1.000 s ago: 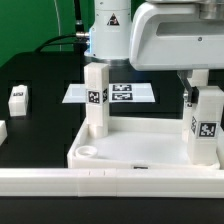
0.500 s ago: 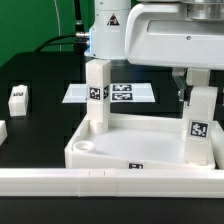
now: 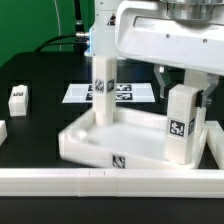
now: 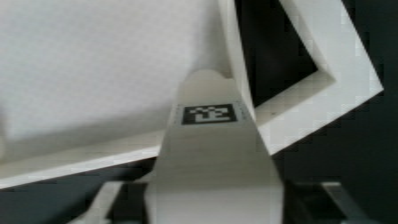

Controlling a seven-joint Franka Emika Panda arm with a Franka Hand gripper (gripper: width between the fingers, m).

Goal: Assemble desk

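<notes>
The desk top (image 3: 120, 150) is seen sitting on the black table (image 3: 40, 85), rotated a bit, right below the tool (image 4: 217, 205). One tagged leg (image 3: 180, 125) is stood up in the corner directly under the tool; it's actually gripped. Another leg (image 3: 104, 88) is planted at the far corner.

The scene is viewed by the exterior camera from low at the table's near edge, facing the far green backdrop; the desk top (image 3: 135, 150) and a tagged leg (image 4: 214, 150) are seen close from above by the wrist camera; both are shared.
</notes>
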